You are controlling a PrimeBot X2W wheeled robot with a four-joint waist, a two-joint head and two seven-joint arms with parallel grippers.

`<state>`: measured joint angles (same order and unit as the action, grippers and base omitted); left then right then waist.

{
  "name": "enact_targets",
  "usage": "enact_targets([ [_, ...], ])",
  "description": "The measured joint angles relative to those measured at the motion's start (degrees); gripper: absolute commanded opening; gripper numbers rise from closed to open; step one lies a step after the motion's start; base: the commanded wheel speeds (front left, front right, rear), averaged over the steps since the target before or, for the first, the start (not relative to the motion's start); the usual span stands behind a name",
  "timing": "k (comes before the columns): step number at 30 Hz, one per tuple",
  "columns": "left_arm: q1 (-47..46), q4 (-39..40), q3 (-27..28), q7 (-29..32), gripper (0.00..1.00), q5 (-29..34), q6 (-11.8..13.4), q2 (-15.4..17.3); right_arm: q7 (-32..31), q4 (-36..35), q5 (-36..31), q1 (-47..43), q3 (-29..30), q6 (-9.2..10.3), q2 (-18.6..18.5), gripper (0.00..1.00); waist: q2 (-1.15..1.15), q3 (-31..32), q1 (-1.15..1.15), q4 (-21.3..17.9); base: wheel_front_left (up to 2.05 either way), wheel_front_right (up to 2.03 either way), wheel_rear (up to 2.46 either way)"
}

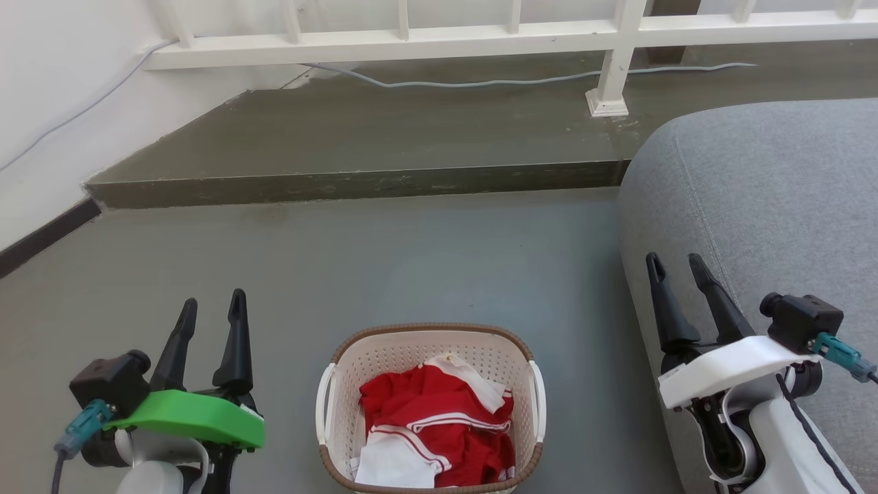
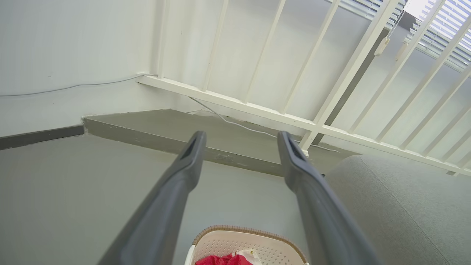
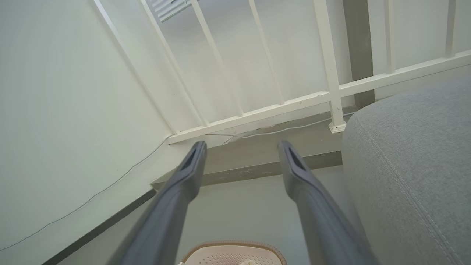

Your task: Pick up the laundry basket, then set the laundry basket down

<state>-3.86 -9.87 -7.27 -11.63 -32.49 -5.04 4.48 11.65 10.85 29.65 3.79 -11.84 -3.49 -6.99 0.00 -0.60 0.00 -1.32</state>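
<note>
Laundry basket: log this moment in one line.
stage: pre-grasp | laundry basket: on floor, untouched | left gripper: open, empty | right gripper: open, by sofa

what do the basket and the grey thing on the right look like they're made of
The laundry basket looks like matte cream moulded plastic, judging by its even punched holes. Its brown rim looks woven, though it may be plastic too. The grey seat seems upholstered in woven fabric: fine texture, stitched seam.

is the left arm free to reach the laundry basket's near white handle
Probably yes: the left tool is open and empty, with bare grey floor between it and the cream perforated plastic laundry basket's white side handle.
</note>
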Motion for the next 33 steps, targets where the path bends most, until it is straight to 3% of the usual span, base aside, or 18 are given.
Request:
enact_targets([
  [15,-1.0,0.8,-0.6,-2.6,1.0,10.7,-0.6,-0.3,2.5,0.0,-11.3,0.5,-1.3,0.14,0.0,1.0,0.0,-0.2,0.0,-0.3,0.0,0.0,0.0],
  [33,-1.0,0.6,-0.2,-2.8,1.0,12.1,-1.1,-1.3,2.5,0.6,-12.2,0.5,-0.2,0.07,0.8,1.0,0.0,-0.2,0.0,-0.6,0.0,0.0,0.0],
])
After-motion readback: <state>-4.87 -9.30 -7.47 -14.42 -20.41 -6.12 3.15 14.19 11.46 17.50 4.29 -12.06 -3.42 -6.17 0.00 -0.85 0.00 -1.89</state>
